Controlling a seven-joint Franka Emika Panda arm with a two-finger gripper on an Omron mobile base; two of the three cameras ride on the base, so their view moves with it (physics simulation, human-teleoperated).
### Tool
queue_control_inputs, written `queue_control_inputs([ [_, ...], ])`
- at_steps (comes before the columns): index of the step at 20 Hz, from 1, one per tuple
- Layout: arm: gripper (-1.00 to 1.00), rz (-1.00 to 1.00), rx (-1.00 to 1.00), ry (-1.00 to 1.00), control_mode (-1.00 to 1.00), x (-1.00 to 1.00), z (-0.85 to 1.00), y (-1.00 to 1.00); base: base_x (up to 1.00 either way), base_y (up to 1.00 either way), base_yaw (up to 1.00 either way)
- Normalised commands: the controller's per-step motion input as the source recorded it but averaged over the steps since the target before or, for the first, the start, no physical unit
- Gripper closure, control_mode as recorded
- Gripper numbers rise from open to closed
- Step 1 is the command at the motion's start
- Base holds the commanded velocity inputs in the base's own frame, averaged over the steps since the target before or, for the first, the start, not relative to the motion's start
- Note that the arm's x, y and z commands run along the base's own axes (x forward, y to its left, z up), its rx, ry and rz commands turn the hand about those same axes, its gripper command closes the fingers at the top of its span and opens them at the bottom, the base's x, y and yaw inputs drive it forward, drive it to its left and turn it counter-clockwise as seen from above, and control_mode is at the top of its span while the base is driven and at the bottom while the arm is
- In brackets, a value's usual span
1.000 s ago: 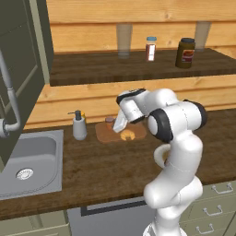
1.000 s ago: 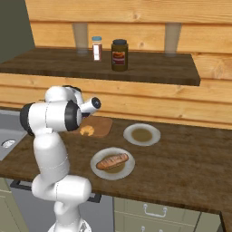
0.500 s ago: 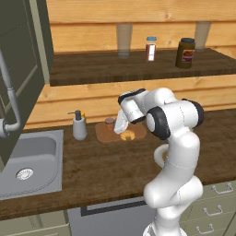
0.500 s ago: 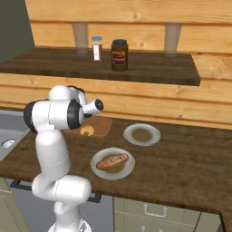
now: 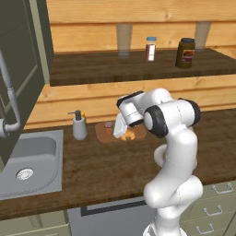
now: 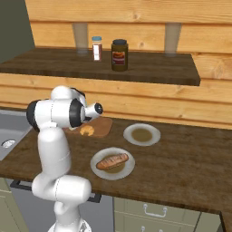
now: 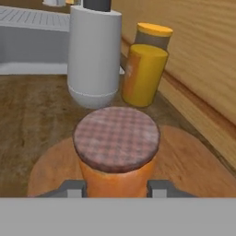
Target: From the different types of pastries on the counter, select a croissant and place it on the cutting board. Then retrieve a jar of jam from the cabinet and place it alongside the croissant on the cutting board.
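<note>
Jaws stand closed against the two sides of the jar of jam [image 7: 117,152]; in the hand view the gripper [image 7: 117,188] shows just the tops of both finger tips [image 7: 73,188], flush with the orange glass, the rest cut off by the lower edge. Jar sits upright on the cutting board [image 5: 103,136], checked brownish lid up; whether its base rests fully on the wood cannot be told, since the base is hidden. From the left base view the jar [image 5: 109,127] is a small blur at the board's left part, partly behind the hand; the croissant [image 5: 128,135] lies just beside it on the same board, half covered by the wrist. From the right base view the croissant [image 6: 87,131] is clear but the jar is hidden behind the arm. Past the jar, off the board's rounded end, a white soap dispenser [image 7: 93,60] and a yellow bottle [image 7: 144,73] stand close together near the wall. Counter [image 6: 190,154] to the right carries a plate with the bread roll [image 6: 111,161] and another plate [image 6: 142,134], with bare wood beyond. Sink [image 5: 32,161] is well apart on the left.
</note>
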Motion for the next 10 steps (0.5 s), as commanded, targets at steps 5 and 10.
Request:
queue_control_inputs([
  [5,-1.0,0.01,0.0,0.0,-1.0,0.18,-0.26,0.0,0.0,0.0,0.0],
  [10,-1.0,0.02,0.0,0.0,-1.0,0.37,-0.26,-0.01,0.0,0.0,0.0],
])
